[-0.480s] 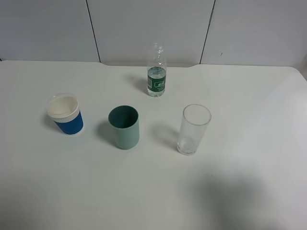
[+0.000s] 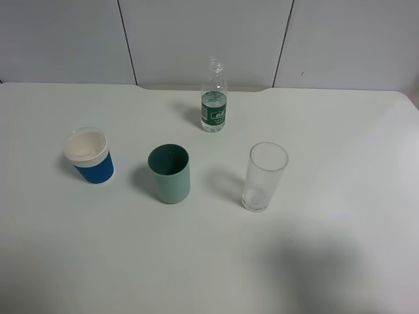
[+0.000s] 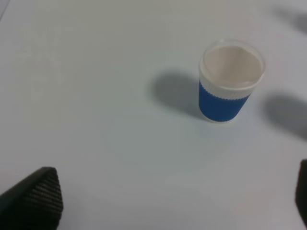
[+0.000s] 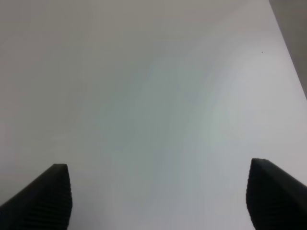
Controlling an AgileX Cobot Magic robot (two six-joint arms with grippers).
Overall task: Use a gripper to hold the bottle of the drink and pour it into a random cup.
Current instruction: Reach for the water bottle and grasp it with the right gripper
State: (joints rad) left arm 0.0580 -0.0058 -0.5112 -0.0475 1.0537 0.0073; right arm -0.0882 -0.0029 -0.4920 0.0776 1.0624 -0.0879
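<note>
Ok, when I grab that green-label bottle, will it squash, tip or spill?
Probably squashy: the bottle looks like thin clear plastic, so a hard squeeze may dent it. It is tall and narrow, so a sideways nudge could tip it. No cap shows on the neck, so tilting early would likely spill.

A blue white-rimmed cup (image 2: 88,157) and a teal cup (image 2: 169,173) stand apart on the white table (image 2: 340,131).

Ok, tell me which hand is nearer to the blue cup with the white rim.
Left. The left hand is open and faces the blue cup, which stands ahead of it, untouched. The right hand has only bare table before it, no cup in sight.
</note>
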